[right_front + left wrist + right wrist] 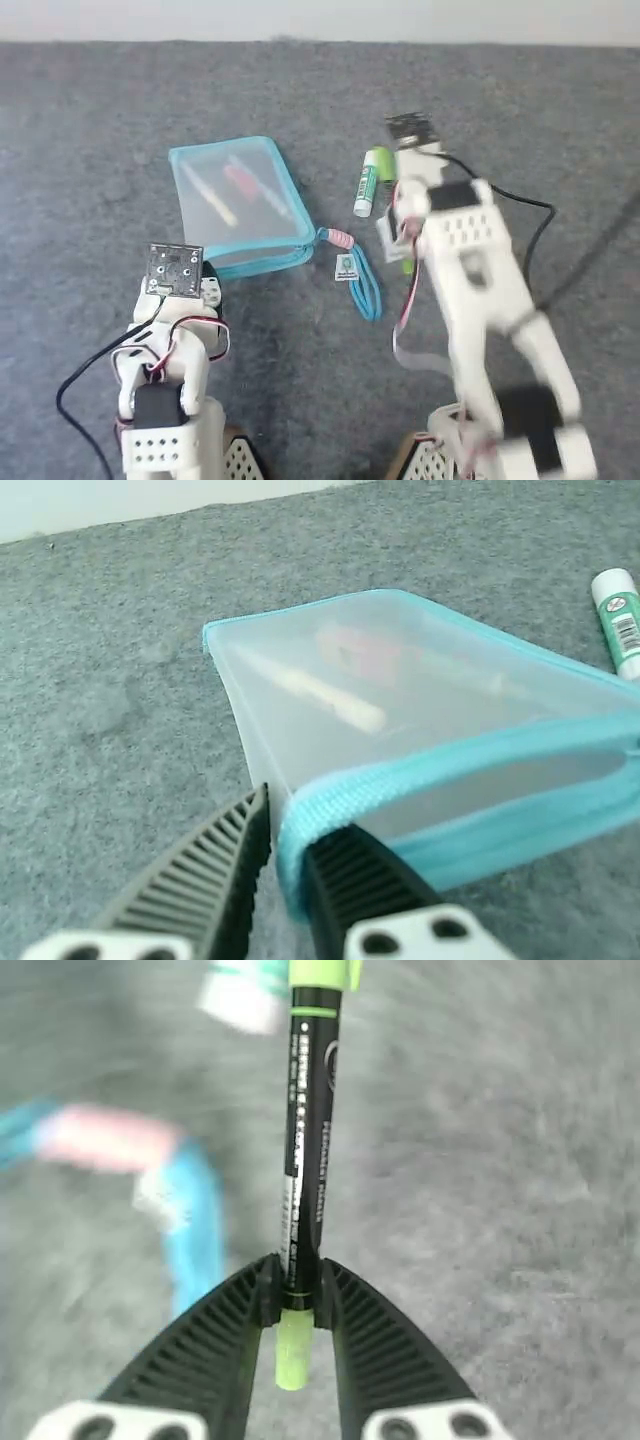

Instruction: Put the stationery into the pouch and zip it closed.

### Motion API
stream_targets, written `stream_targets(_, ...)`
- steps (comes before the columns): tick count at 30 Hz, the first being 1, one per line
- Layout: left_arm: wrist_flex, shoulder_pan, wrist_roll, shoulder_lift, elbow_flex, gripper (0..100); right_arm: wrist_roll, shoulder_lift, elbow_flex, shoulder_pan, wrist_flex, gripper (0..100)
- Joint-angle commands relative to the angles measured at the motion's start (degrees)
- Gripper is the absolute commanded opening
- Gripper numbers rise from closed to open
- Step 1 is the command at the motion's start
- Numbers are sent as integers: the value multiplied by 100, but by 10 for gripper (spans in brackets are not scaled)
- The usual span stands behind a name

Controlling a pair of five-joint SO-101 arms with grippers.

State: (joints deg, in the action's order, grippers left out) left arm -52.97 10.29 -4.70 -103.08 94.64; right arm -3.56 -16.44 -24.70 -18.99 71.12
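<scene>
A clear pouch [240, 205] with a turquoise zip edge lies on the grey carpet, with several pens inside. My left gripper [285, 865] is shut on the pouch's near zip edge [400, 780]; in the high view it sits at the pouch's front corner [205, 270]. My right gripper [297, 1295] is shut on a black highlighter [308, 1160] with a green cap, held above the carpet to the right of the pouch's pink and blue strap [360, 275]. A glue stick [370, 182] with a green label lies just left of the right arm.
The strap [190, 1220] with its small tag [347, 267] trails from the pouch's right corner toward the front. A black cable [530, 225] runs off the right arm. The glue stick [620, 620] lies to the right of the pouch.
</scene>
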Motion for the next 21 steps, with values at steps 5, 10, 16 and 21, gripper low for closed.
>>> stream_targets(5, 193, -26, -70, -9, -13, 12, -1178, -2914, -501, -1807, 831, 7)
stream_targets(10, 211, -26, -70, -9, 4, 12, -1547, -2993, -510, -2607, 1358, 7)
stream_targets(16, 211, -26, -70, -9, 4, 12, -1873, -3011, -527, -2809, 1736, 7)
stream_targets(21, 211, -26, -70, -9, 13, 12, -1837, -2782, -642, -2571, 1745, 7)
